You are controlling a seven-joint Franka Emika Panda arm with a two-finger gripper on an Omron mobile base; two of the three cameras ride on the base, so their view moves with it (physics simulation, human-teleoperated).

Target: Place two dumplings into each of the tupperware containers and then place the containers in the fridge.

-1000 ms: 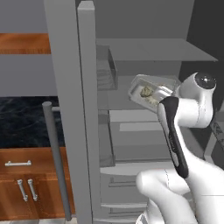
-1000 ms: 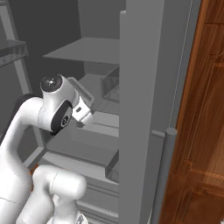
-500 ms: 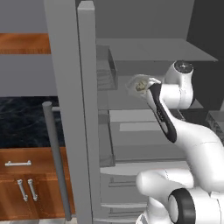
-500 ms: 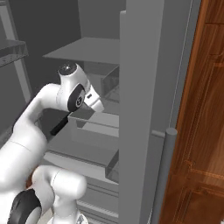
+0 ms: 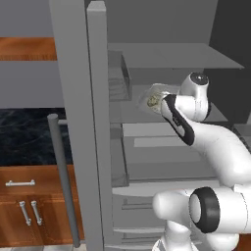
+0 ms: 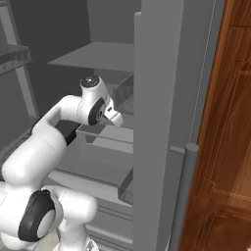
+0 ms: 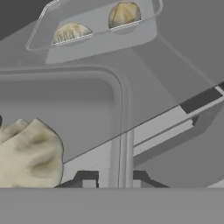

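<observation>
The fridge [image 5: 166, 54] stands open and my arm reaches onto a middle shelf. My gripper [image 7: 113, 180] is shut on the rim of a pale translucent tupperware container [image 7: 119, 109], held just above the shelf. One beige dumpling [image 7: 28, 153] lies in it at the left; the rest of its inside is out of frame. Further back on the same shelf rests the other container [image 7: 94, 41] with two dumplings [image 7: 72, 33] [image 7: 124, 13]. In the left base view the held container [image 5: 156, 99] shows at my gripper [image 5: 164, 102]. In the right base view my gripper [image 6: 116, 119] is in clear view, left of the door.
The open fridge door [image 5: 78, 122] with its bar handle [image 5: 61, 176] stands left of the arm; door bins [image 5: 117, 78] are close to the hand. The other door [image 6: 157, 122] hangs on the right. Wooden cabinets [image 5: 29, 215] and a dark counter [image 5: 24, 137] lie left.
The hand has pushed deeper into the fridge with the container, slightly left and up, while the elbow moved in toward the fridge. The grip has not changed.
</observation>
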